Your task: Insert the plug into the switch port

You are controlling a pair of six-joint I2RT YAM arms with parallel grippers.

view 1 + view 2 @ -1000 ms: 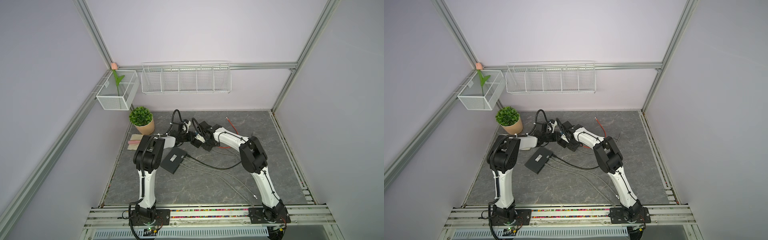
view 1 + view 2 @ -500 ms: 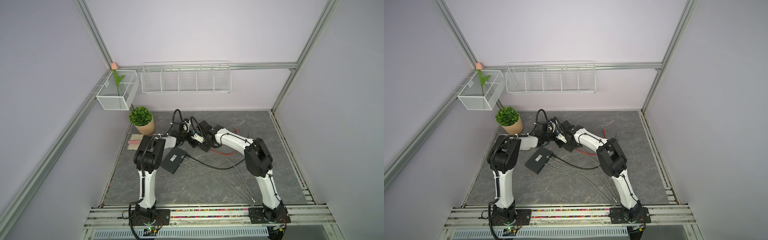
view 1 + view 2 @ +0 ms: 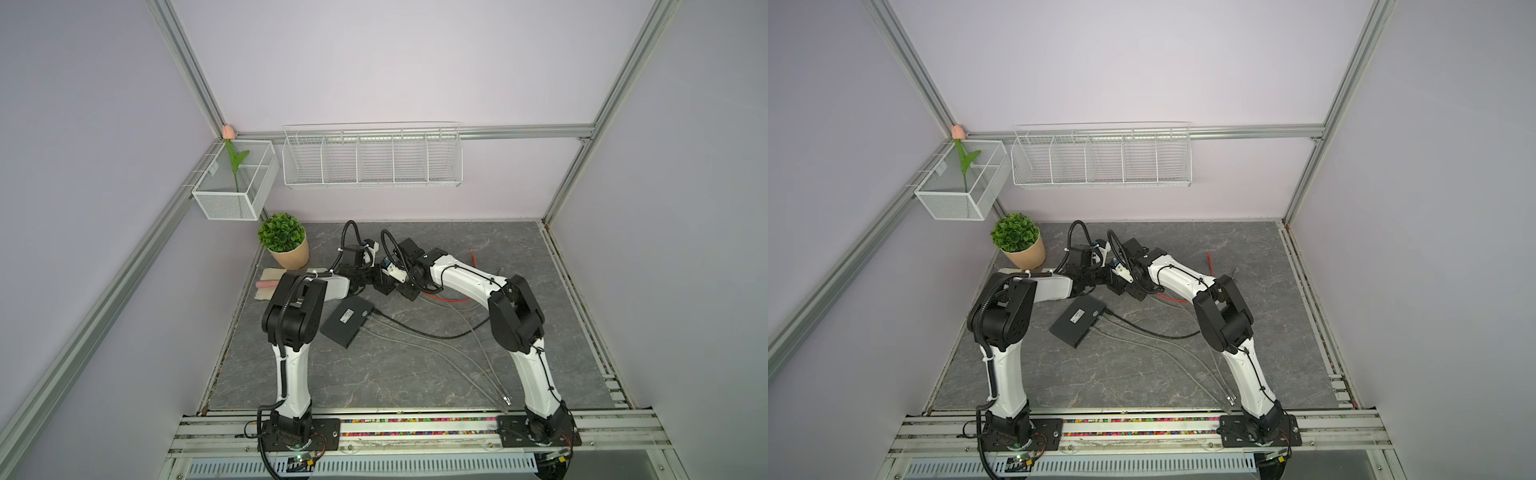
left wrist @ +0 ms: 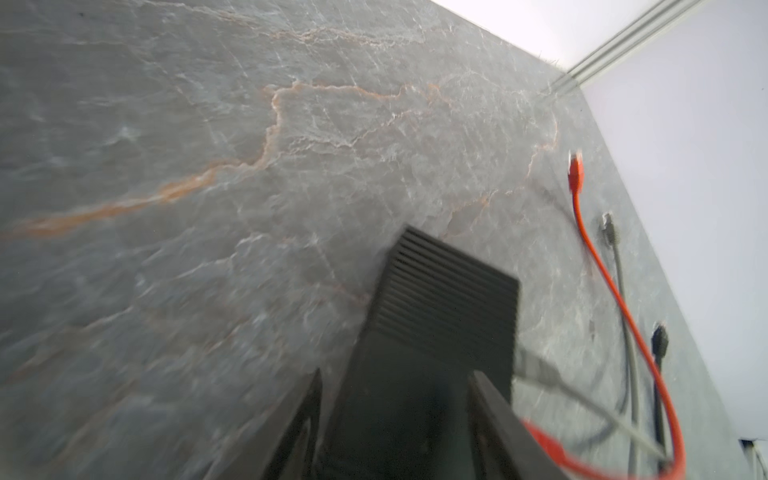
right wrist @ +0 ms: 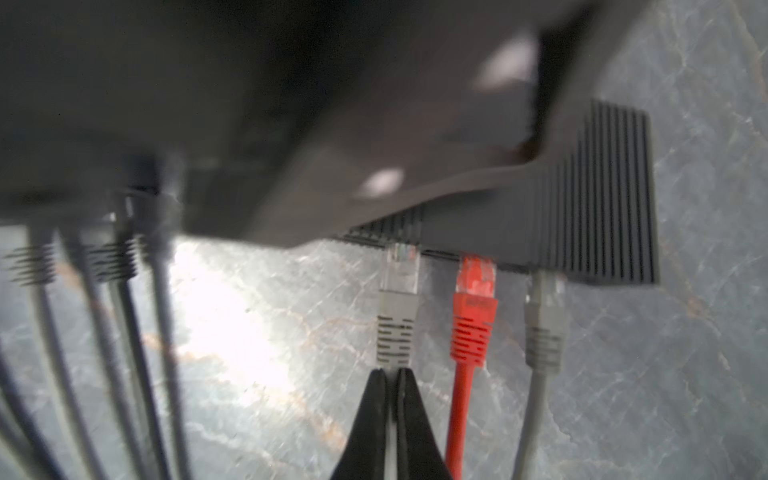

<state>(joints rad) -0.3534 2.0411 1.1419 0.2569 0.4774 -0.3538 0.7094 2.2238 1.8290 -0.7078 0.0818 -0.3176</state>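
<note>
Right jaws tight on grey plug (image 5: 397, 316)

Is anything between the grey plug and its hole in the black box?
Nothing visible is. The grey plug with the clear tip, held by the right gripper, has its tip at the black ribbed switch, beside the red plug.

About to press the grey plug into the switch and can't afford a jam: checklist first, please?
1. Right end effector shut on grey plug, pinched at its rear: ok.
2. Plug tip at the switch face, beside the red plug: ok.
3. Plug fully seated: cannot tell, view blurred.
4. Left end effector gripping switch: not ok, jaws apart astride it.
</note>
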